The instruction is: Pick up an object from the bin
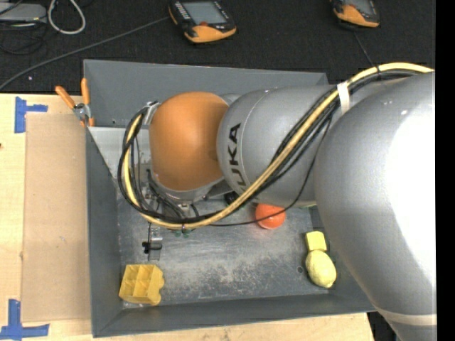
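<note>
My gripper [152, 241] pokes out below the arm's wrist at the left middle of the bin, low over bare floor. A yellow ridged block [141, 284] lies in the front left corner, a short way in front of the gripper and apart from it. An orange ball [270, 217] sits near the middle of the bin, half hidden under the arm. I see nothing held in the gripper.
A small yellow cube [316, 241] and a yellow egg-shaped thing [320, 269] lie together at the front right. The arm and its orange cover hide the back and right of the bin. The bin's left wall stands close to the gripper.
</note>
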Controlling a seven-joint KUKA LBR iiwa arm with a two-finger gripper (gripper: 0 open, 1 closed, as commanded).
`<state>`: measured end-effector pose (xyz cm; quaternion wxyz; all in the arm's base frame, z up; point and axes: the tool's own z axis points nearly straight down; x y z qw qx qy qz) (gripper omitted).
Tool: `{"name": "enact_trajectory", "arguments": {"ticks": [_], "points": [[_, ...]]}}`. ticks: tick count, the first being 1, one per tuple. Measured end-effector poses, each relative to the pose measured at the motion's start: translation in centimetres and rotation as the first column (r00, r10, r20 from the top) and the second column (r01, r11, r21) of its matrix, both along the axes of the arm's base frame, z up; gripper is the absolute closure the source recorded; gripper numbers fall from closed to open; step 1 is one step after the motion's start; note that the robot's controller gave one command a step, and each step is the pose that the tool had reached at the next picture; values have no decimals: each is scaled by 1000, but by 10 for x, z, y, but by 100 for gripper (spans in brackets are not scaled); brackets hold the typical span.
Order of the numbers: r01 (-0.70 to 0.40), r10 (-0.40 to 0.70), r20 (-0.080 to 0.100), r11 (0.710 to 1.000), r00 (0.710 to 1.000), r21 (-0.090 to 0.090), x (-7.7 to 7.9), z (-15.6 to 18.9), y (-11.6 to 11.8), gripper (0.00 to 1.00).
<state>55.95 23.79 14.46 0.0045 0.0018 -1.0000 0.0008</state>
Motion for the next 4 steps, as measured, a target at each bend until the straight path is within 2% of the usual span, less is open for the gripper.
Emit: {"name": "enact_trajectory", "arguments": {"ticks": [1,2,3,4], "points": [[5,-5,7,1000,1000,2,2,5,-1,0],[12,-13,6,1000,1000,2,9,30,-24,0],[-107,107,4,994,994,2,-67,-14,-7,0],[-48,48,13,999,999,2,-56,-67,3,0]]}}
